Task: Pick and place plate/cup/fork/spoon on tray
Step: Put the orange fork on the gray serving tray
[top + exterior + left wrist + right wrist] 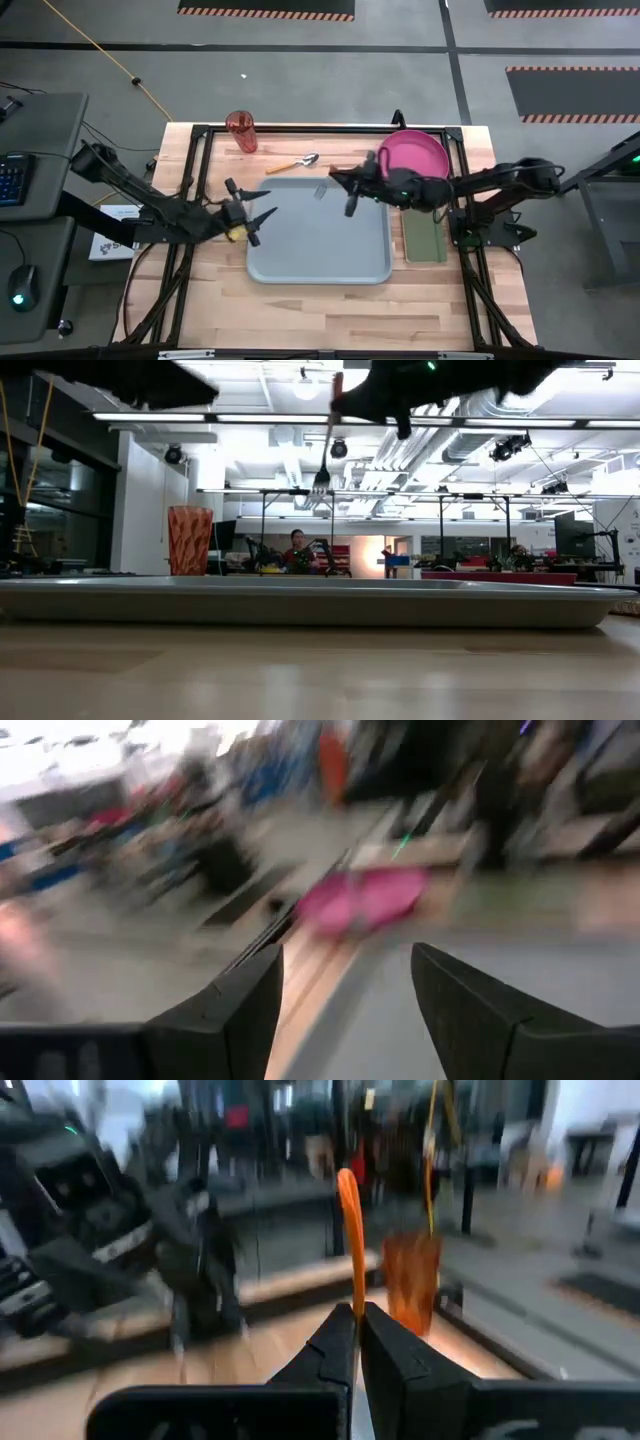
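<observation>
Mostly hidden: fork (322, 478) handle in rt jaws.

Two dark jointed arms; left gripper (256, 222) with yellow patch; right gripper (347, 208), green light on wrist.

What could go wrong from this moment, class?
1. The right claw pinches the orange-handled metal fork by its thin handle high above the pale blue-grey plastic tray; released from there, it may bounce out.
2. The open left claw hangs at the tray's edge, so the arms could collide.
</observation>
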Controlling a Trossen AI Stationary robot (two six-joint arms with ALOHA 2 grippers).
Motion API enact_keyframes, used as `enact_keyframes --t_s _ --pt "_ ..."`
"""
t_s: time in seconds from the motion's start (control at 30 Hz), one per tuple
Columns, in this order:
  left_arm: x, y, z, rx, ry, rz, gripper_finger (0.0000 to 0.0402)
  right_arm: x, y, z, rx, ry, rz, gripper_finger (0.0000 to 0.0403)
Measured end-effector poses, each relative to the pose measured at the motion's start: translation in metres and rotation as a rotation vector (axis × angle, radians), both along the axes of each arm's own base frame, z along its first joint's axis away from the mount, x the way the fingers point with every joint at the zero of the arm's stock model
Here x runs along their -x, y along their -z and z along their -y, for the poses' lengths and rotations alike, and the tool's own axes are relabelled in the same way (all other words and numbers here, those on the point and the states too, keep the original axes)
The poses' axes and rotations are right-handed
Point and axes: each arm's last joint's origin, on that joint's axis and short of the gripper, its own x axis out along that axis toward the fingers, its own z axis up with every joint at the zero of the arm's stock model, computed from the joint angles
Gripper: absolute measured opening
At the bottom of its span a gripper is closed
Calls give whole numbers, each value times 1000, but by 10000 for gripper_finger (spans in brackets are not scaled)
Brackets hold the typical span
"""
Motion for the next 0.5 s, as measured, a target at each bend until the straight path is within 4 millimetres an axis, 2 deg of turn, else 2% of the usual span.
enact_keyframes --t_s 0.1,0.2,0.23,0.37,0.5 --pt "9 2 -8 22 101 210 211 19 15 4 28 20 229 0" --pt "17 -3 -21 44 167 428 211 43 16 6 72 29 530 0" --pt "19 -4 -26 56 195 494 211 48 19 5 89 35 558 0" --pt "15 -7 -44 113 258 655 211 31 5 2 166 40 579 0" --pt "4 -1 -58 168 253 656 211 2 -15 -5 251 -8 616 0"
